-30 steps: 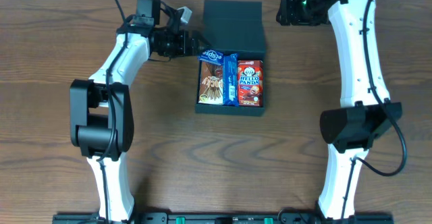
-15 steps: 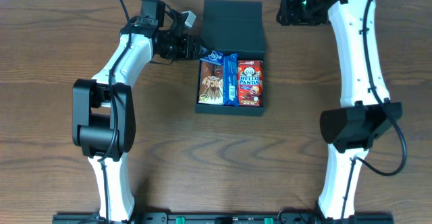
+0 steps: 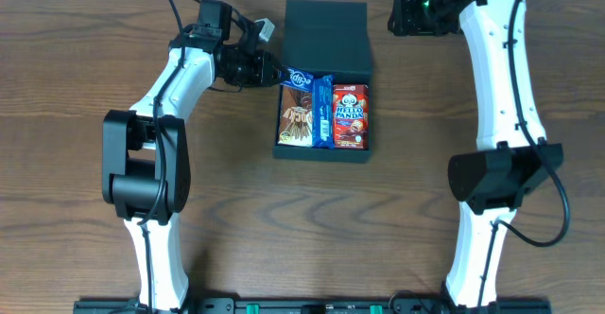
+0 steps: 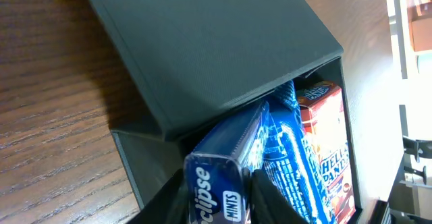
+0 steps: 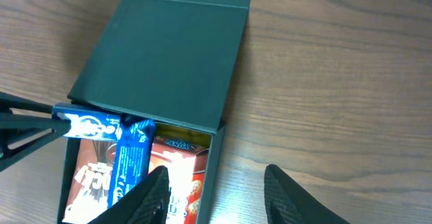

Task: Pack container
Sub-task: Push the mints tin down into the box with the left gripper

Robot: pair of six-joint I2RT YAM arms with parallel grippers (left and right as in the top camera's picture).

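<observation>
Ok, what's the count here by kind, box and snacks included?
Container: 1
Cardboard snack box (Hello Panda): 1
Wrapped packets (brown packet, blue packet): 2
Mint pack (Eclipse mints, between the left fingers): 1
Total: 5

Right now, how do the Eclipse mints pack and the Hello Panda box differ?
The Eclipse mints pack is blue and narrow; the Hello Panda box is red and wider. The mints pack is held by the left gripper at the container's far-left corner; the Hello Panda box lies flat inside, on the right. Both are snacks.
</observation>
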